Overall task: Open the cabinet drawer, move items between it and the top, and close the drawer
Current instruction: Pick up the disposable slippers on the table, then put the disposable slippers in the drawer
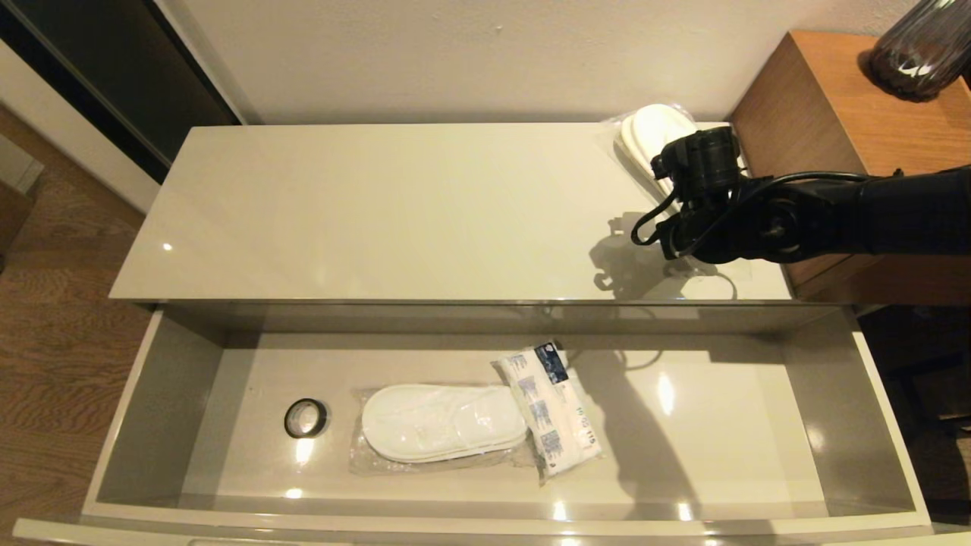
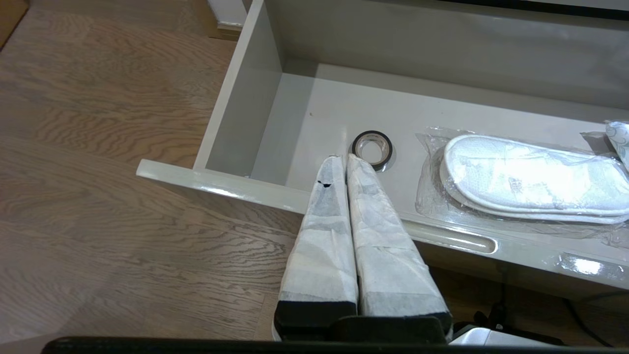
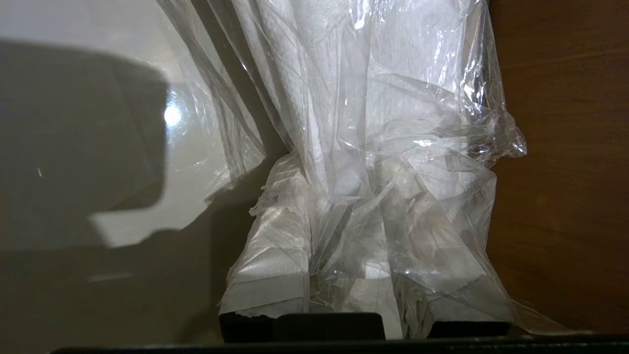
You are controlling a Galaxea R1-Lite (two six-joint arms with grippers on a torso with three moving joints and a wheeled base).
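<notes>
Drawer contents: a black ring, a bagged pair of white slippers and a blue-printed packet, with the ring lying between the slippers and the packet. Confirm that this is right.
Not quite. In the open drawer the black ring lies apart, to the left of the bagged slippers, not between them and the packet. The packet lies against the slippers' other end. The head view shows this.

A small black ring point(image 1: 306, 418) lies flat on the grey floor inside the pulled-out compartment, toward its left end. A brown wooden unit point(image 1: 850, 114) stands against the pale wall point(image 1: 470, 53) at the right, taller than its neighbour. A dark ribbed glass vase point(image 1: 922, 49) stands on it. Wood-grain flooring point(image 1: 53, 341) runs along the left.
</notes>
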